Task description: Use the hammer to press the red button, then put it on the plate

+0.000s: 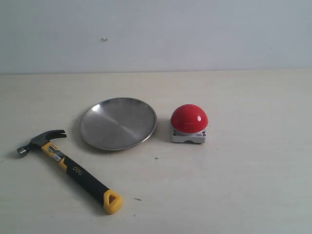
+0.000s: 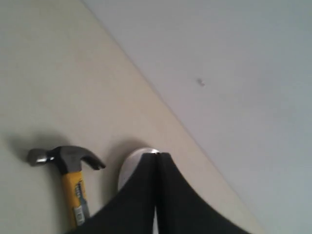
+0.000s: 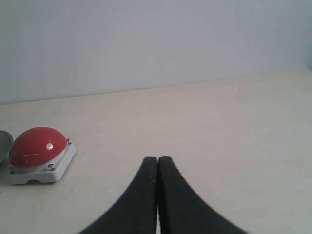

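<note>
The hammer (image 1: 68, 165) lies flat on the counter (image 1: 243, 190), just beside the silver plate (image 1: 118, 123), with the red button (image 1: 189, 118) near the plate's other side. The left claw (image 2: 156, 158) and the right claw (image 3: 157, 163) each hang with fingers pressed together, holding nothing.

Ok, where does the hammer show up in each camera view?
Exterior: hammer lower left, lying flat.
Left wrist: head and upper handle only, beside the shut left pincer.
Right wrist: not in it.
Shared landmark: the plate, whole in the exterior view, an edge in both wrist views.
</note>
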Robot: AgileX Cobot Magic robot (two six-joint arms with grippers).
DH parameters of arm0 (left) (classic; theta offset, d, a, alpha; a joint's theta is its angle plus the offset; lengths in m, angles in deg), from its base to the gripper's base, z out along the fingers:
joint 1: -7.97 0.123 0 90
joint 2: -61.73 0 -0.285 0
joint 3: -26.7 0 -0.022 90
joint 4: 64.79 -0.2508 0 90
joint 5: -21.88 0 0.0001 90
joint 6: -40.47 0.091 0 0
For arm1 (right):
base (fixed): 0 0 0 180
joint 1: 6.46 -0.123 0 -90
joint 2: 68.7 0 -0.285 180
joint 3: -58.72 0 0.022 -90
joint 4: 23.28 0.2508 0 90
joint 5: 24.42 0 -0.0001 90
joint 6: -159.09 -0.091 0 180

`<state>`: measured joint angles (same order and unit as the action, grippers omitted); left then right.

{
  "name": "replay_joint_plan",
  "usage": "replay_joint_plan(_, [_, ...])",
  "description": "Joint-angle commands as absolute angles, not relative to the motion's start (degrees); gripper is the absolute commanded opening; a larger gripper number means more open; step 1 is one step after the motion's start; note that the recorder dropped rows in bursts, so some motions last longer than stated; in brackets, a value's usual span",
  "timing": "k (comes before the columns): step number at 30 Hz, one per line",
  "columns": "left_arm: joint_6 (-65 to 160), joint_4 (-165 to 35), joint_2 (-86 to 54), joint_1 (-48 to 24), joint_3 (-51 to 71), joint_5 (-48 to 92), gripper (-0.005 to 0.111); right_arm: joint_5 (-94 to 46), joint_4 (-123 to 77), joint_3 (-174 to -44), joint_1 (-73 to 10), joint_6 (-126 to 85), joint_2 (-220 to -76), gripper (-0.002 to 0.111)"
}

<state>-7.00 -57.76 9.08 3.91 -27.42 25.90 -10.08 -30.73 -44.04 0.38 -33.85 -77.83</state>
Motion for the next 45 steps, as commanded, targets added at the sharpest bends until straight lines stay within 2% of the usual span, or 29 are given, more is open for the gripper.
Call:
replay_joint_plan(1, [-7.5,-57.0,1.5,4.0,-26.8,26.4,0.001,-10.7,-31.1,-44.1,0.7,-33.4,-77.4,0.0])
replay_joint_plan(8, [-7.5,-57.0,-4.0,4.0,-26.8,26.4,0.001,-10.7,-31.1,-44.1,0.7,-33.4,-77.4,0.0])
replay_joint_plan(30, [-5.1,-57.0,-4.0,4.0,-26.8,26.8,0.001,-10.7,-31.1,-44.1,0.7,-33.4,-77.4,0.0])
replay_joint_plan(34, [-14.2,-54.1,-4.1,4.0,-26.6,25.9,0.001,-10.7,-31.1,-44.1,0.7,-33.4,-77.4,0.0])
replay_joint_plan(45, [-29.1,-53.6,-11.9,-3.7,-12.6,46.1,0.0,-10.7,-31.1,-44.1,0.7,-33.4,-77.4,0.0])
